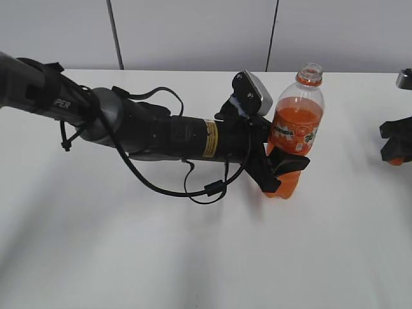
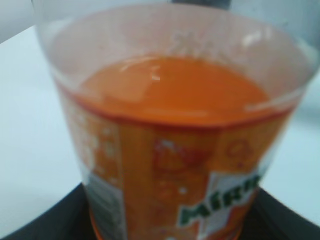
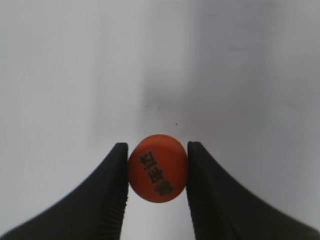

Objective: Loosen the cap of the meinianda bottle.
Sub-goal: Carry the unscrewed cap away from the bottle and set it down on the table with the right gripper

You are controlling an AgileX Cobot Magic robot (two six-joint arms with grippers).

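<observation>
The meinianda bottle (image 1: 295,132) stands upright on the white table, its neck open with no cap on it. My left gripper (image 1: 281,168) is shut on the bottle's lower body, just below the orange-and-green label. In the left wrist view the bottle (image 2: 175,150) fills the frame, with the black jaws at the bottom corners. My right gripper (image 3: 157,170) is shut on the small round orange cap (image 3: 158,168), which has dark print on top, and holds it above the table. In the exterior view the right gripper (image 1: 396,145) sits at the far right edge with the orange cap between its jaws.
The white table (image 1: 193,257) spreads around the bottle. The left arm (image 1: 129,122) lies across the table's left half with looped black cables (image 1: 206,190) hanging under it. A grey panelled wall stands behind.
</observation>
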